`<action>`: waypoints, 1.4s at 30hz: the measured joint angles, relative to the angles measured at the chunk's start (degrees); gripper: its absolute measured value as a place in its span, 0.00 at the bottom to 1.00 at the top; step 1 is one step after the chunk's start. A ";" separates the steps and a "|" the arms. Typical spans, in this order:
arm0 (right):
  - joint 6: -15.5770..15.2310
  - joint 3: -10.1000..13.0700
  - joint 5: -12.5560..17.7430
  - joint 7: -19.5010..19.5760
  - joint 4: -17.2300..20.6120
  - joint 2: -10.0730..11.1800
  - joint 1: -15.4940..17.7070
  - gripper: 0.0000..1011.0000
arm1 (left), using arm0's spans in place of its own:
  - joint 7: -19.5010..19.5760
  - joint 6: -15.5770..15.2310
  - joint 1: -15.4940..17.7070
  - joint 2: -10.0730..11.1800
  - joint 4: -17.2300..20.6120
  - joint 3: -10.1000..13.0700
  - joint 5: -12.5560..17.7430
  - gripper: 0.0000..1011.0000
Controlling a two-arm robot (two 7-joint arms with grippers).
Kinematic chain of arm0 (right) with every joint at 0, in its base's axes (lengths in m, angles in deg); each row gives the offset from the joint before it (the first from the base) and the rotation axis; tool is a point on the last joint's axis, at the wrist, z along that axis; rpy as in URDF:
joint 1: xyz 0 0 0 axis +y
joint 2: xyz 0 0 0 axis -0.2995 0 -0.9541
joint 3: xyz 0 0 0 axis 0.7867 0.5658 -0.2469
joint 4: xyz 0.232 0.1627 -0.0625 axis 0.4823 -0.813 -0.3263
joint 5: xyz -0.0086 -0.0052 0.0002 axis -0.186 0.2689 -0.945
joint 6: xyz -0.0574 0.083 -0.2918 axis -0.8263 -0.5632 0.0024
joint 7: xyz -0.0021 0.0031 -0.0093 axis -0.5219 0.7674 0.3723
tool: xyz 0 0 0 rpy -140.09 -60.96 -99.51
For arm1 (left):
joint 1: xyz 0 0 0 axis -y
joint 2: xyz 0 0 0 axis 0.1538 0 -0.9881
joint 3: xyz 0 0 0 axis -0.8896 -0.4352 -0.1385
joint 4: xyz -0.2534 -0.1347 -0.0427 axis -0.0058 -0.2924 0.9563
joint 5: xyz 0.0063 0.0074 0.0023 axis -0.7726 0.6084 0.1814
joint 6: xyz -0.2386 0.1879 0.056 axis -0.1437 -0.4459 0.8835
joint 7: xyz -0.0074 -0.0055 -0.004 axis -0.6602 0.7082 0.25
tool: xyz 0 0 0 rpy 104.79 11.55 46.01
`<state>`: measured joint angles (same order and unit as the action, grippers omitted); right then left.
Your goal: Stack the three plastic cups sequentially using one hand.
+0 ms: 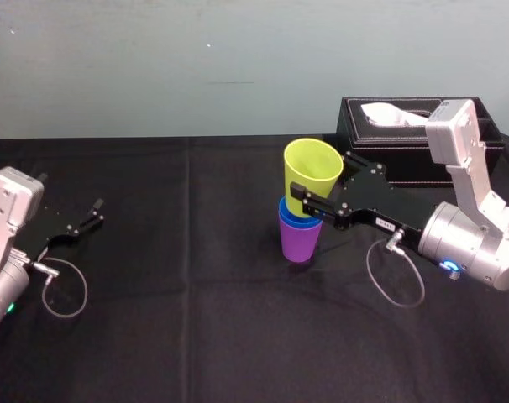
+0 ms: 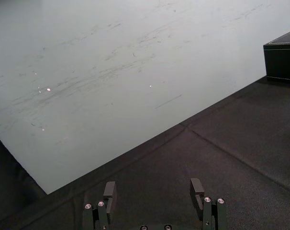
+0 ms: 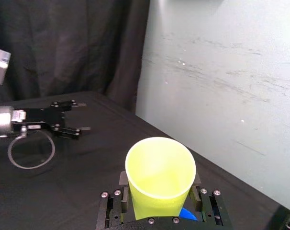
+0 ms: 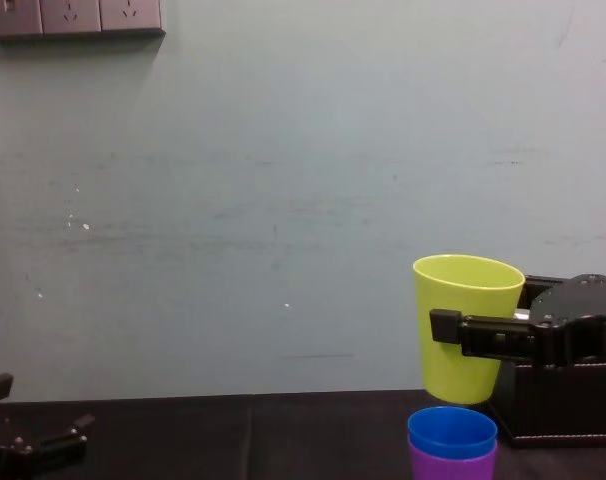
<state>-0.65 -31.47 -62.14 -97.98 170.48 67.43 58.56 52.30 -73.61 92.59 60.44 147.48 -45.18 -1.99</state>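
My right gripper (image 1: 320,174) is shut on the yellow-green cup (image 1: 312,172), one finger on each side of it. The cup hangs upright, mouth up, just above the other two. The blue cup (image 1: 296,221) sits nested in the purple cup (image 1: 298,243), which stands on the black cloth. From the chest, the yellow-green cup (image 4: 463,330) has its base a little above the blue cup's rim (image 4: 452,430), with the purple cup (image 4: 451,466) below. The right wrist view looks into the yellow-green cup (image 3: 159,177). My left gripper (image 1: 93,211) rests open at the far left.
A black tissue box (image 1: 406,159) stands at the back right, close behind my right arm. A grey-green wall rises behind the table's far edge. Black cloth (image 1: 187,302) covers the table. The left gripper (image 2: 153,189) has nothing between its fingers.
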 joint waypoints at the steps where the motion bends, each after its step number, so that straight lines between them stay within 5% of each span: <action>1: 0.02 0.00 -0.23 0.15 -0.26 -0.16 -0.16 0.73 | 0.00 0.00 0.00 0.00 0.00 0.00 0.00 1.00; 21: 0.14 -0.73 -4.04 0.68 -8.51 -4.78 -4.11 0.73 | 0.00 0.00 0.00 0.00 0.00 0.00 0.00 1.00; 42: -0.11 -1.40 -4.72 -0.32 -10.90 -5.84 -4.96 0.73 | 0.00 0.00 0.00 0.00 0.00 0.00 0.00 1.00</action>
<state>-0.76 -32.87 -66.86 -98.29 159.59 61.59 53.60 52.29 -73.61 92.59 60.44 147.48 -45.18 -1.99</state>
